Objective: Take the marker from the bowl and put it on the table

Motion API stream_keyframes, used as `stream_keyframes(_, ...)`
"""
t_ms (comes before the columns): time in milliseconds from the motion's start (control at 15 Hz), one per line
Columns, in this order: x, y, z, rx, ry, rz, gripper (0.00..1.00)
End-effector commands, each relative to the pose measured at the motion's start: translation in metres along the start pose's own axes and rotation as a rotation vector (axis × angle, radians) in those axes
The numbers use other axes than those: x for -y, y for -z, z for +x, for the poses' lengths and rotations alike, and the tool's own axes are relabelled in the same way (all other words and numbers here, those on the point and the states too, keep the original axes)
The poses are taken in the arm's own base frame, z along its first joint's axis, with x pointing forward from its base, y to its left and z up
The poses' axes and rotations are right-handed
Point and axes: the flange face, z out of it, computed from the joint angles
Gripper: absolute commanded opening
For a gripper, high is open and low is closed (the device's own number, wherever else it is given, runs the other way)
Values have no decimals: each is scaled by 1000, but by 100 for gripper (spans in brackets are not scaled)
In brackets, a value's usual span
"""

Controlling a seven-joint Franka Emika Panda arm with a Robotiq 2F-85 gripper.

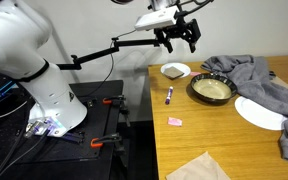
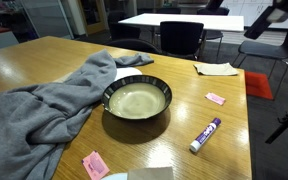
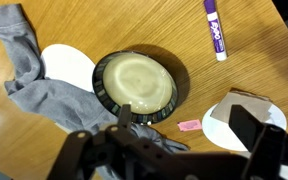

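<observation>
An exterior view: your gripper [image 1: 179, 35] hangs high over the table [image 1: 189, 145], toward the robot's side, likely to keep clear of everything below. The marker [image 1: 170, 95] lies flat on the wood by the edge nearest the robot's base, beside the bowl [image 1: 211, 90], not in it.

An exterior view: the bowl [image 2: 137, 100] looks empty. A grey cloth [image 2: 34, 110] touches its other side.

Wrist view: the jaws are spread wide and hold nothing. The placing looks done.
</observation>
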Motion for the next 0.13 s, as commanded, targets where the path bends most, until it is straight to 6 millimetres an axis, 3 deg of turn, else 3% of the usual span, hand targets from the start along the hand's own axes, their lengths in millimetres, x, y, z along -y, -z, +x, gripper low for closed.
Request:
stream_keyframes(0,0,0,0,1,-1,0,100)
stream_keyframes(67,0,0,0,1,-1,0,100)
